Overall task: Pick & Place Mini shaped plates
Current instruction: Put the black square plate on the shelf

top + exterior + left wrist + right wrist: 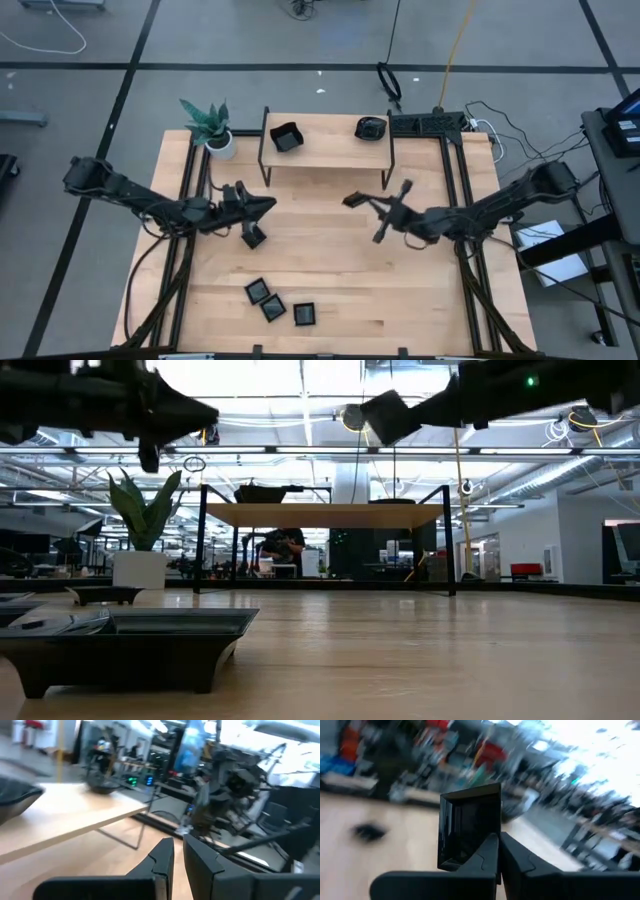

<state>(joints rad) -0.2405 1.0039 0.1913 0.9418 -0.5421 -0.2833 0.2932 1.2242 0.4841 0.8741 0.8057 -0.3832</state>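
My right gripper hovers over the table's middle, in front of the raised shelf, shut on a square black mini plate. The low view shows that plate high above the tabletop. My left gripper hangs left of centre with its fingers slightly open and nothing between them. On the shelf sit a square plate and a rounded one. Three more plates rest flat on the table near its near edge; one of them fills the low view's foreground. My right gripper pinches the square plate by one rim between its two fingers. The fingers come level from the table's right side and point left. The plate stands on edge beyond the fingertips, lifted clear of the table.
A potted green plant stands at the table's far left corner beside the shelf. Black frame rails run along both sides of the table. Bare wood lies between the shelf and the near edge, right of the three plates.
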